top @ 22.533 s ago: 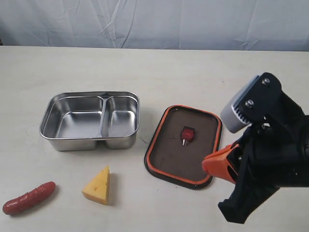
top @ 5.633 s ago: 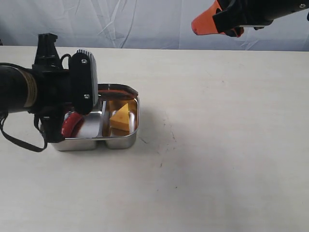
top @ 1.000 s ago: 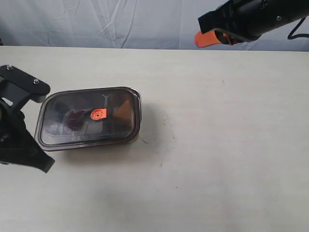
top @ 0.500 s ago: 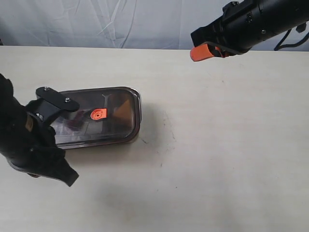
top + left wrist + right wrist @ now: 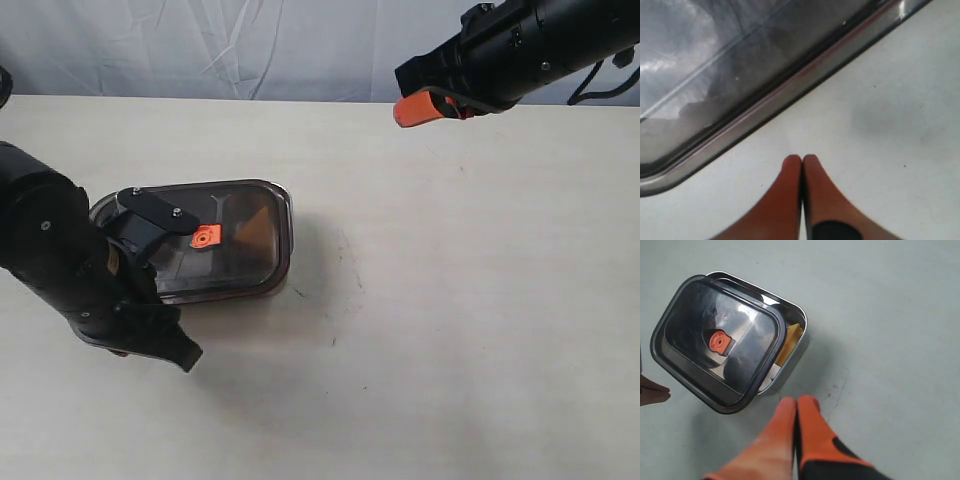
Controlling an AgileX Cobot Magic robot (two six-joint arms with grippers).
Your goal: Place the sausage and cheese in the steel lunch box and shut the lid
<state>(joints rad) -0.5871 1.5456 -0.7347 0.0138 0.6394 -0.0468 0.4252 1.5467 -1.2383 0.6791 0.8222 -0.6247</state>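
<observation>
Shiny rectangular stainless steel lunch box [image 5: 790, 315] sits on the pale off-white tabletop [image 5: 460, 300], left of centre in ext. view. Flat dark translucent lid [image 5: 745, 347] w/ rounded corners lies on top of it, small orange-red centre valve [image 5: 204, 237] facing up. R wrist view shows the lid isn't square on the box: it's shifted toward one end & overhangs there, leaving a strip of steel rim uncovered at the other end.

Yellow-orange cheese wedge [image 5: 789, 339] is inside the box, showing in that uncovered strip, partly under the lid's edge. In ext. view it shows thru the lid, in the compartment at the box's right end. Dark red sausage: can't make it out, since the lid is too dark & the black left arm [image 5: 60, 260] covers the box's left part in ext. view.

Left gripper [image 5: 802, 160]: orange fingers pressed together tip to tip, nothing btwn them, over bare tabletop just beside the box's edge, not touching it. Right gripper [image 5: 797, 401]: also fully closed, holding nothing, at the back right in ext. view, well apart from the box.
</observation>
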